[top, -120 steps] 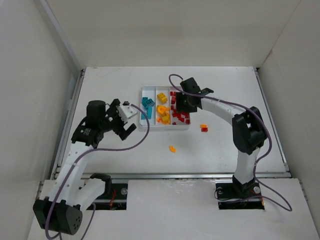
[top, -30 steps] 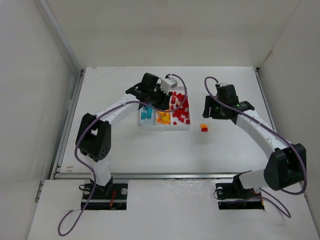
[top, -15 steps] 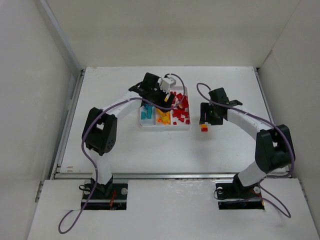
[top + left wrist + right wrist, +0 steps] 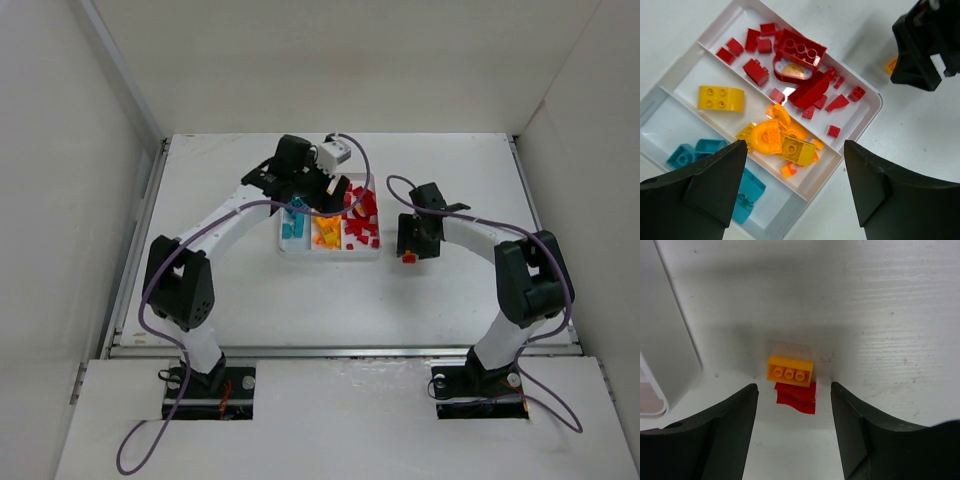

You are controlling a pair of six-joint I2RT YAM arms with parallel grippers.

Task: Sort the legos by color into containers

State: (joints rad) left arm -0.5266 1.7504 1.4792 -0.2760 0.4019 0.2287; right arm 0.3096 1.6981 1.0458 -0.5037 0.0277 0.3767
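Observation:
The white tray [image 4: 330, 254] holds the three containers: teal legos [image 4: 682, 156] in the left one, orange and yellow legos [image 4: 720, 98] in the middle, red legos [image 4: 800, 50] in the right. My left gripper [image 4: 322, 193] hangs open and empty over the middle compartment, as the left wrist view [image 4: 794, 150] shows. On the table right of the tray, an orange brick [image 4: 790, 371] sits joined to a red piece [image 4: 797, 396]. My right gripper [image 4: 794, 390] is open and low, one finger on each side of this clump [image 4: 408, 258], not touching it.
The tray's rounded corner [image 4: 670, 355] lies just left of the right gripper. White walls enclose the table on three sides. The right gripper's black body [image 4: 925, 45] shows beyond the tray rim [image 4: 863, 125] in the left wrist view.
My left gripper, fully open earlier, has narrowed a little above the tray's middle compartment. My right gripper has swung right and down onto the orange-and-red clump, jaws narrowing slightly.

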